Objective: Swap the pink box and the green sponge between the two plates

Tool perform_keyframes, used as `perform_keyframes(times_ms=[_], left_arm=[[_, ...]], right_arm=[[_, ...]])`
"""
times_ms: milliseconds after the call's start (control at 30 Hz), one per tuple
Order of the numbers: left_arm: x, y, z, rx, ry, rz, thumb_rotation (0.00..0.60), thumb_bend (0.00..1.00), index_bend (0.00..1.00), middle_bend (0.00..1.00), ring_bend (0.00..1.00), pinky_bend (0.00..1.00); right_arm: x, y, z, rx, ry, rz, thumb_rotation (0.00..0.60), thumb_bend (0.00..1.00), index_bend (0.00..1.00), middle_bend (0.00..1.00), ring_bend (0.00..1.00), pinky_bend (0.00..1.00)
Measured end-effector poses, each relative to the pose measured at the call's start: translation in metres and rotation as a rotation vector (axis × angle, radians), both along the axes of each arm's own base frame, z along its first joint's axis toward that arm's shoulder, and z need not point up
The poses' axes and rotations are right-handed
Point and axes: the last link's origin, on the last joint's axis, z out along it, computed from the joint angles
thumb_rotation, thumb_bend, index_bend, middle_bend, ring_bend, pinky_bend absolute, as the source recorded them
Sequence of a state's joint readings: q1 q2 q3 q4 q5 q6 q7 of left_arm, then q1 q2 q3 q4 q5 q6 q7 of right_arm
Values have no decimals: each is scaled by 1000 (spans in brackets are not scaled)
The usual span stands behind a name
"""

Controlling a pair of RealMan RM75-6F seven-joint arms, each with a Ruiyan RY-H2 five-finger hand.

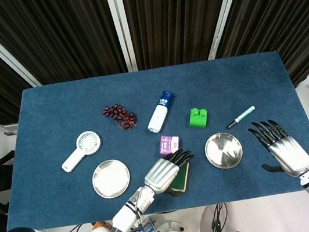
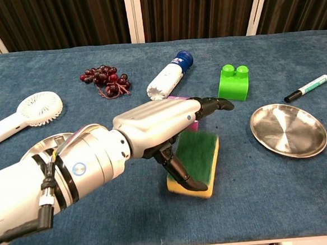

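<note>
The green sponge with its yellow underside lies tilted on the blue cloth between the two steel plates, left plate and right plate, both bare. My left hand hovers over the sponge with fingers stretched out flat above it and the thumb touching its near left edge. Just behind that hand sits the pink box, mostly hidden in the chest view. My right hand is seen only in the head view, right of the right plate, fingers spread and holding nothing.
A white hand fan lies at the left, with grapes, a white bottle with a blue cap, a green block and a marker across the middle. The table's near edge runs just below the sponge.
</note>
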State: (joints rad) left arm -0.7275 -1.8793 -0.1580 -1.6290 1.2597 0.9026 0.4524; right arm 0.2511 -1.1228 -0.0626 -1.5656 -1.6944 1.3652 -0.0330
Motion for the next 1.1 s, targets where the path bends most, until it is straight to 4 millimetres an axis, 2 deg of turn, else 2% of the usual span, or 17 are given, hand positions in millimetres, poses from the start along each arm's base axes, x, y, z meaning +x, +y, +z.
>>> perform_keyframes(times_ms=[200,333,467,633,900,1100], left_arm=[[8,-3,9,-36,-58,11,600,0,48,9,0,158],[13,3,16,19,-100,-8,600,0,48,14,0,144],[10,21,14,113,-108,-17,600,4,49,28,0,143],[-10,52,3,162,-27,41,600,39,50,43,0,143],[-13,74,-3,181,58,73,600,143,92,76,6,143],[-16,83,-6,183,81,98,600,179,135,125,39,143]], right_arm=[[-1,-1,2,-7,-5,-4,600,246,0,0,0,0],[-1,1,3,0,-7,-3,600,247,0,0,0,0],[-1,2,5,2,-13,-1,600,246,0,0,0,0],[-2,2,8,2,-21,3,600,246,0,0,0,0],[-3,3,8,21,-14,-3,600,246,0,0,0,0],[-3,4,11,14,-24,-2,600,246,0,0,0,0]])
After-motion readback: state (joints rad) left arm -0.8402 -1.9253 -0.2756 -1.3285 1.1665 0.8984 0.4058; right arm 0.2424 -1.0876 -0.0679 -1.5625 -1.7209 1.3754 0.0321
